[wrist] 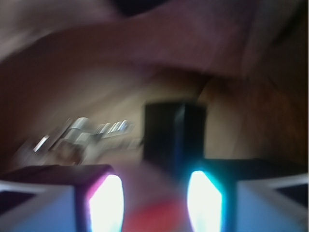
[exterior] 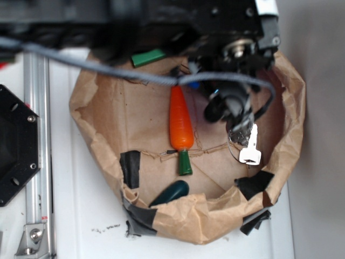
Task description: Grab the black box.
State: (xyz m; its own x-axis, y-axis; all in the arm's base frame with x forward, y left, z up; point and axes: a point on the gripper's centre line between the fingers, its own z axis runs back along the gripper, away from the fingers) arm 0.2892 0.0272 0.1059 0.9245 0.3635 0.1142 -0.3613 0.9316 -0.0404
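- A white desk (exterior: pixel 81 216) carries a crumpled brown paper bag (exterior: pixel 188 216), rolled down into a shallow bowl, its rim patched with black tape (exterior: pixel 130 167).
- At the left of the desk runs a metal rail (exterior: pixel 36 140), with a black plate (exterior: pixel 16 145) with screws beside it.
- In the wrist view, nearest the lens, the two fingers (wrist: pixel 106 203) of the gripper (wrist: pixel 155 203) glow white, one edged pink and the other cyan, standing apart with a clear gap between them; the gripper is released and grasps nothing.
- Just beyond that gap, slightly toward the cyan finger, the box (wrist: pixel 175 137) stands upright on the paper floor, dark and glossy, apart from both fingers.
- Beside the box, on the pink finger's side, lie blurred silvery keys (wrist: pixel 91 130).
- Behind the box the brown wall of the bag rises; the whole wrist view is smeared.
- In the exterior view, from the bag's near rim: a dark teal oblong thing (exterior: pixel 171 192) lies against the paper wall.
- Further in, an orange carrot (exterior: pixel 180 121) with a green stub lies lengthwise in the middle.
- To its right, a silver key (exterior: pixel 250 148) on a ring lies just below the arm (exterior: pixel 237 59).
- At the far rim a green block (exterior: pixel 148 57) lies under the arm's dark bulk, and a grey cable (exterior: pixel 108 67) crosses the bag.
- The arm hides the box in this view.
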